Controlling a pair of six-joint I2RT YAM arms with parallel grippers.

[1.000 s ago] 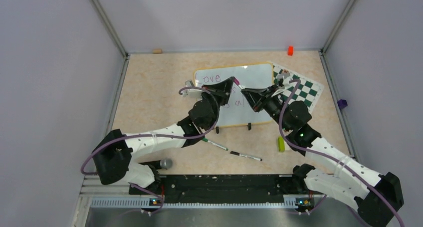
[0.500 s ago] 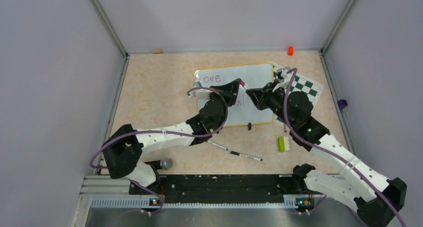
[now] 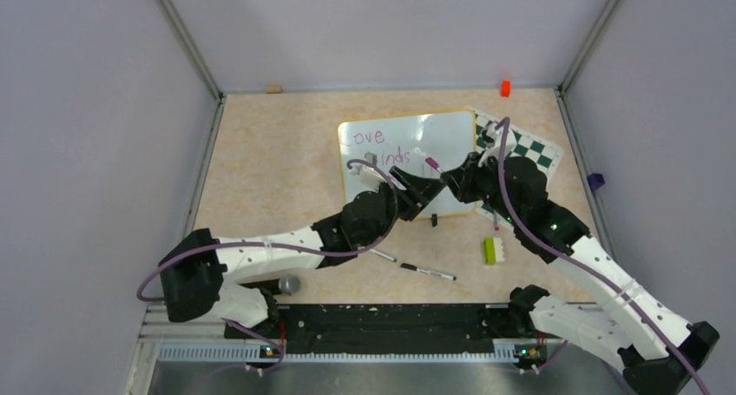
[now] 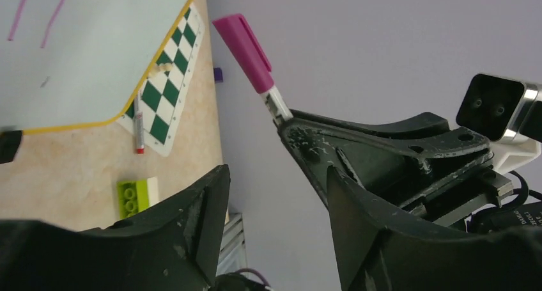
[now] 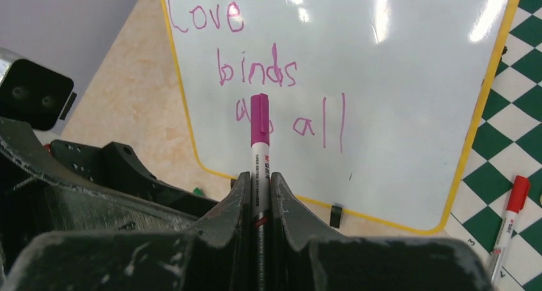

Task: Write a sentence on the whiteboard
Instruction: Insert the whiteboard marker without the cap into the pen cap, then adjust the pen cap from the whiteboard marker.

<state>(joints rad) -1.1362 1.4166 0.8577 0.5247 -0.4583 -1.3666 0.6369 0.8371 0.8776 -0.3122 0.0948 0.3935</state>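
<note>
Right pincer (image 5: 259,179) gripping marker (image 5: 259,121), sentence (image 5: 259,70) partly hidden behind it

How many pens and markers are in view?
4: magenta marker in the right gripper; red marker on the chess mat; two pens on the table nearer the bases. Arms may hide more.

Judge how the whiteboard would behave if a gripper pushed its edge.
The whiteboard looks thin and flat, so probably stiff and light. Resting on the smooth table with small black feet, it would likely slide rather than tip. Its glossy face may be slippery.
</note>
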